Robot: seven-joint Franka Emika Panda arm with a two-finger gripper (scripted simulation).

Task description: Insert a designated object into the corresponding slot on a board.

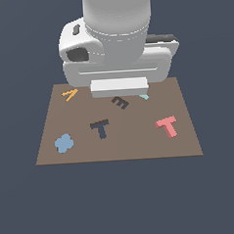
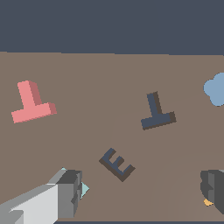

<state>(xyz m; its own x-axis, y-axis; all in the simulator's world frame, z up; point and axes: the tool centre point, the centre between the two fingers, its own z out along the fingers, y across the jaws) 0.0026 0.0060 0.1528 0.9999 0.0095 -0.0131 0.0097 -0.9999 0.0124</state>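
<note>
In the exterior view, the salmon-red raised T block lies on the flat brown square board, well apart from the dark navy T-shaped recess; the arm hides the fingers. In the wrist view, the gripper gapes wide, empty, over the dark E-shaped mark.

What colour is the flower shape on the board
Light blue. The flower shape shows best in the exterior view, near the board's left edge there.

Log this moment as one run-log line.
phase: pre-grasp | gripper: open, empty, above dark E mark | salmon-red T block: on brown board, untouched | dark T slot: empty
</note>
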